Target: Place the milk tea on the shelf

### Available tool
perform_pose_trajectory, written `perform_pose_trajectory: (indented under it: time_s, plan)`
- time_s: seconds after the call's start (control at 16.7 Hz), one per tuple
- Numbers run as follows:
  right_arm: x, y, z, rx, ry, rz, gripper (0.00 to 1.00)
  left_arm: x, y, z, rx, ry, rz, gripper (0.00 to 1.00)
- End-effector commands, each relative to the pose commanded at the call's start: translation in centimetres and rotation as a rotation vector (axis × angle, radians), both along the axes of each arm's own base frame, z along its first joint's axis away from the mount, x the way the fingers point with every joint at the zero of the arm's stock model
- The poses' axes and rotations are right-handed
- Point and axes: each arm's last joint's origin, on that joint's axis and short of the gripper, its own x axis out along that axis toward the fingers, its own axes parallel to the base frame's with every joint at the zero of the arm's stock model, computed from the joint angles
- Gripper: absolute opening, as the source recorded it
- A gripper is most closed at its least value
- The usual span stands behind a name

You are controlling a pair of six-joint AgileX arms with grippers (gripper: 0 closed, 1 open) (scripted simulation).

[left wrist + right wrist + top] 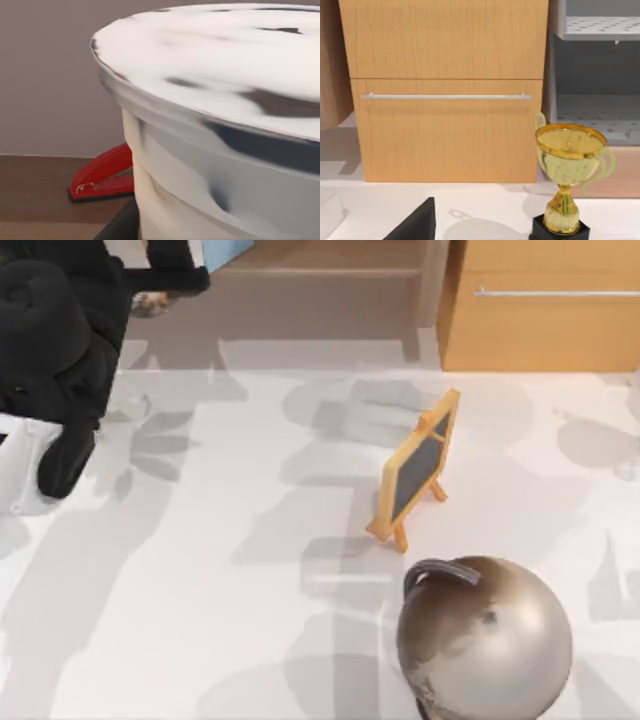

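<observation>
- Left gripper: its fingers could not be made out, so whether the jaws were released or clenched cannot be told; a dark rounded edge lay against the cup's base in the left wrist view, and it is unclear whether this was a finger.
- Milk tea: right up against the left wrist camera, white flat lid uppermost and tilted in that view, pale beige wall beneath; from the top view a small dark-and-tan patch peeked out just under the arm at the shelf's near edge, possibly the cup, too hidden to confirm.
- Red stapler: just beyond the cup, lying on a brown wooden surface before a grey-brown back wall.
- Left arm: black, reaching from the top view's left edge toward the far left corner, its end over the shelf edge.
- Shelf: brown board with a darker recess below, along the far side of the white table.
- Cabinet: orange-tan with a silver bar handle, to the shelf's right; the right wrist view faced it head-on.
- Gold trophy: on a black base, before the grey open shelving right of the cabinet in the right wrist view.
- Small chalkboard easel: mid-table, well apart from the left arm.
- Globe: metallic, near edge of the table, right of centre.
- Right gripper: a dark wedge lay at the right wrist view's lower edge; jaw state cannot be told.
</observation>
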Motion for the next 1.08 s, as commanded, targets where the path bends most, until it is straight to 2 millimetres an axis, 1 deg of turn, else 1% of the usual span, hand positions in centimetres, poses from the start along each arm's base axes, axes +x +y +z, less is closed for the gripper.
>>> perform_pose_trajectory:
  time_s: [0.24,0.48,0.66,0.84,0.96,1.08]
  plan:
    - [0.0,0.0,0.0,0.000,0.000,0.000,1.00,2.1,3.0,2.5,0.025,0.045,0.028,0.00]
    - [0.0,0.0,0.0,0.000,0.000,0.000,1.00,4.1,6.1,3.9,0.049,0.126,0.052,0.00]
    - [0.0,0.0,0.0,0.000,0.000,0.000,1.00,5.2,8.1,4.8,0.058,0.177,0.063,0.00]
    - [0.0,0.0,0.0,0.000,0.000,0.000,1.00,5.8,9.2,5.9,0.062,0.194,0.065,0.00]
    - [0.0,0.0,0.0,0.000,0.000,0.000,1.00,5.9,9.4,6.4,0.063,0.192,0.063,0.00]
    - [0.0,0.0,0.0,0.000,0.000,0.000,1.00,5.9,9.4,6.5,0.063,0.192,0.063,0.00]
